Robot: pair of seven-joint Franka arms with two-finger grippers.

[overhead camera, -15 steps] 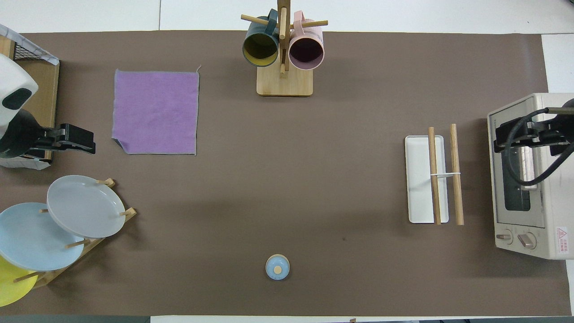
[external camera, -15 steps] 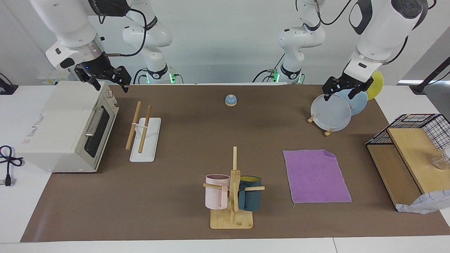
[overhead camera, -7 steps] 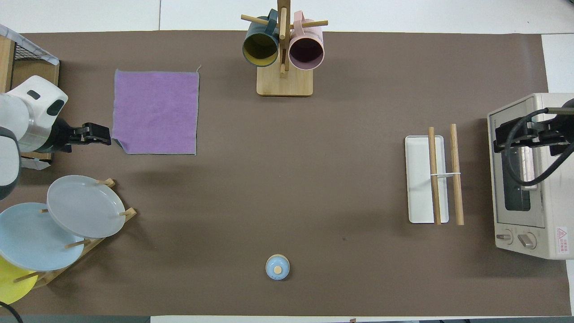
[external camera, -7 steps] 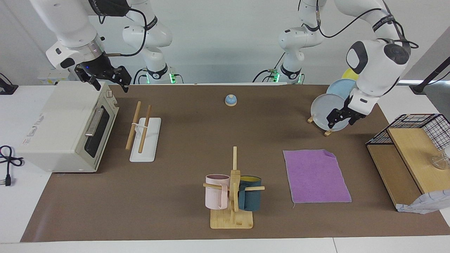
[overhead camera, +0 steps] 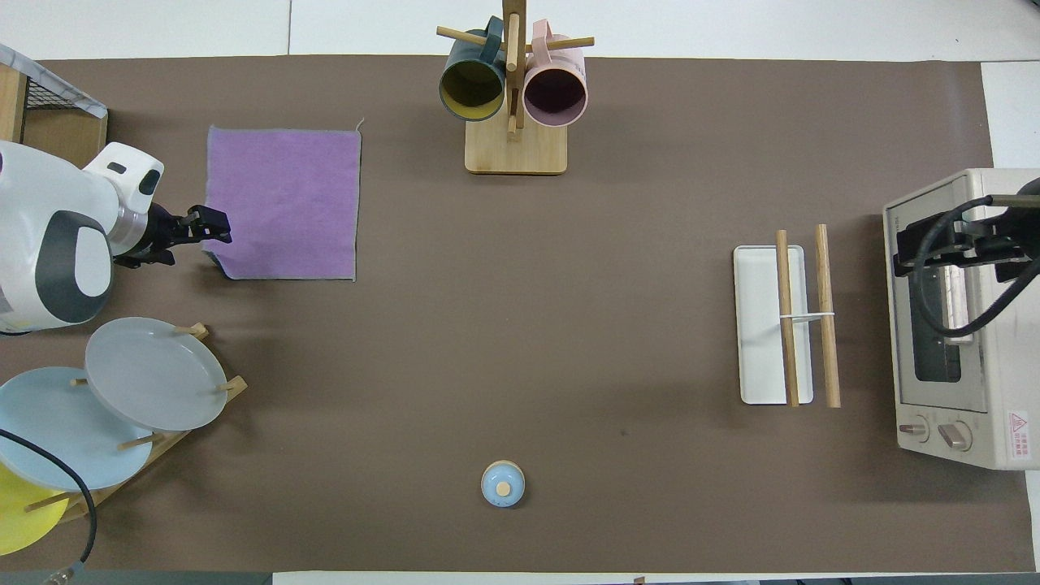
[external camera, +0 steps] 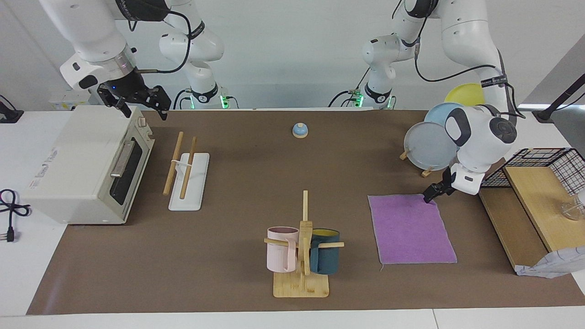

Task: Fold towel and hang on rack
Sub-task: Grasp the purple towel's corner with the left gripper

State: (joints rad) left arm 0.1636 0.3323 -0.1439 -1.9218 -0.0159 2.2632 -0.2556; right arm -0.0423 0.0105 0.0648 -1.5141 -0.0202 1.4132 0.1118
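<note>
Facing view
- The towel [external camera: 410, 228], a small square purple cloth, is lying flat on the brown-covered tabletop [external camera: 237, 237] toward the left arm's end, farther from the robots than the wooden stand of round plates [external camera: 432, 145].
- The left gripper [external camera: 432, 195] is sitting low at the towel's corner nearest the robots and nearest the wire-and-wood shelf [external camera: 525, 201]; whether it is touching the cloth cannot be told, and whether its fingers are apart or together cannot be told.
- The rack [external camera: 185, 171], two parallel light wooden rods on a thin white frame with a flat white base, is standing toward the right arm's end, just beside the white toaster oven [external camera: 87, 169].
- The right gripper [external camera: 142, 106] is hanging over the top edge of the toaster oven with its fingers spread apart and nothing between them; this arm is waiting.
- The bamboo mug tree with a pink mug and a dark blue mug [external camera: 301, 256] is standing mid-table, farther from the robots than the small blue bell [external camera: 300, 130].

Overhead view
- The towel [overhead camera: 284, 199] is showing its purple face, with a small dark fold at the corner beside the left gripper [overhead camera: 210, 231].
- The left gripper is overlapping that corner edge of the towel.
- The rack [overhead camera: 784, 325] is lying apart from the towel, well toward the toaster oven [overhead camera: 959, 325].
- The right gripper [overhead camera: 914, 262] is showing over the oven's front edge.
</note>
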